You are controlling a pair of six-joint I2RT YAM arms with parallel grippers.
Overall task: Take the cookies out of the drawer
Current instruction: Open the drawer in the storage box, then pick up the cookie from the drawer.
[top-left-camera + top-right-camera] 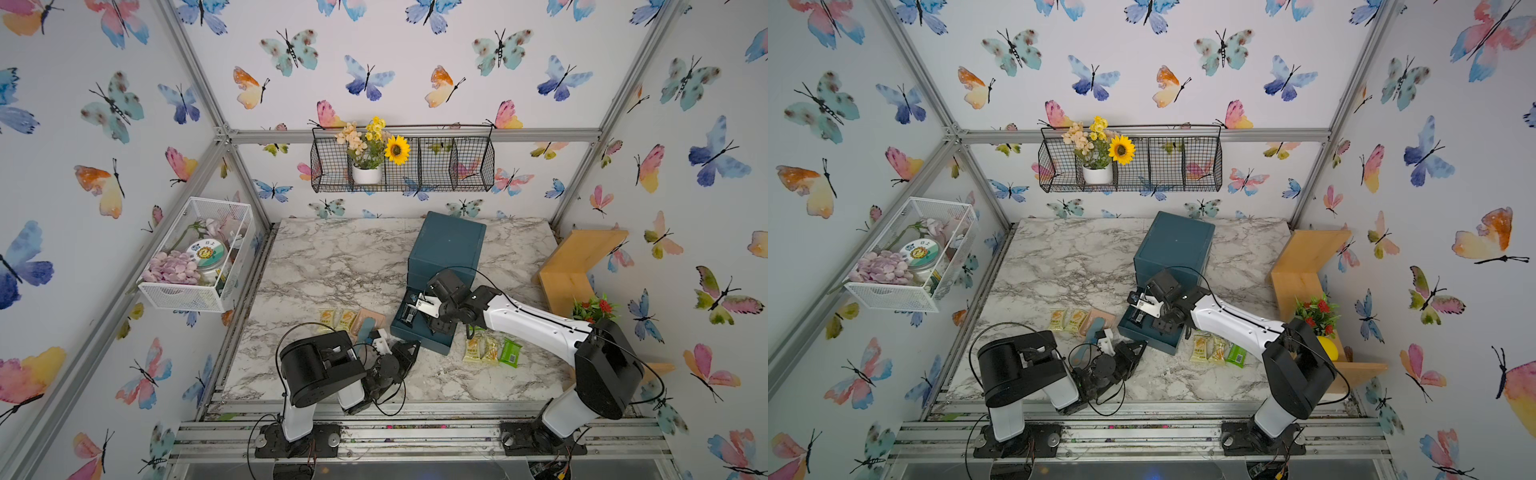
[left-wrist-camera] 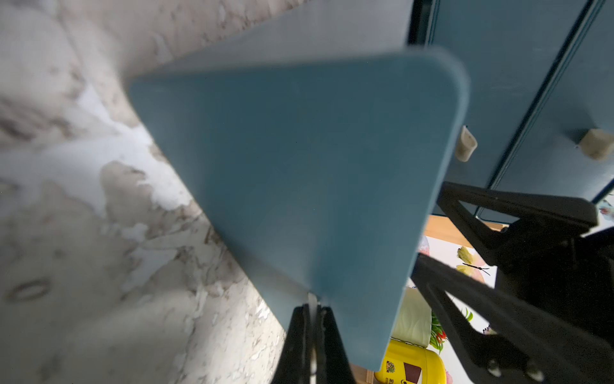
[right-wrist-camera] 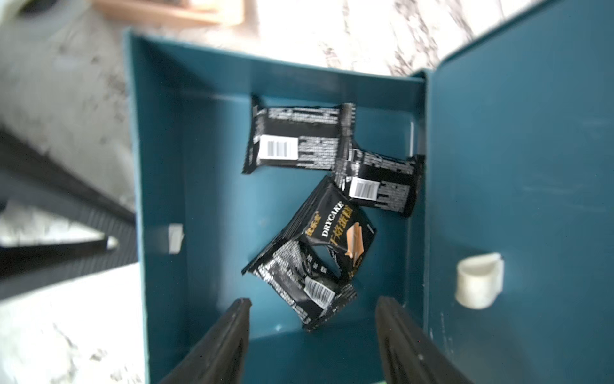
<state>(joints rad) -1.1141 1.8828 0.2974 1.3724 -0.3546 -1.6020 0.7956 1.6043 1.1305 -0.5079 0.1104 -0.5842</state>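
Right gripper [image 3: 313, 300] — jaws apart, holding nothing — hangs over the open drawer [image 3: 159, 166]. Left gripper [image 2: 312, 307]: closed on the drawer's handle. Cookies [image 3: 335, 226]: four black packets [image 3: 295, 139] in the drawer; on the tabletop [image 1: 332, 257], four yellow packets [image 1: 327, 320] and two green packets [image 1: 510, 352].
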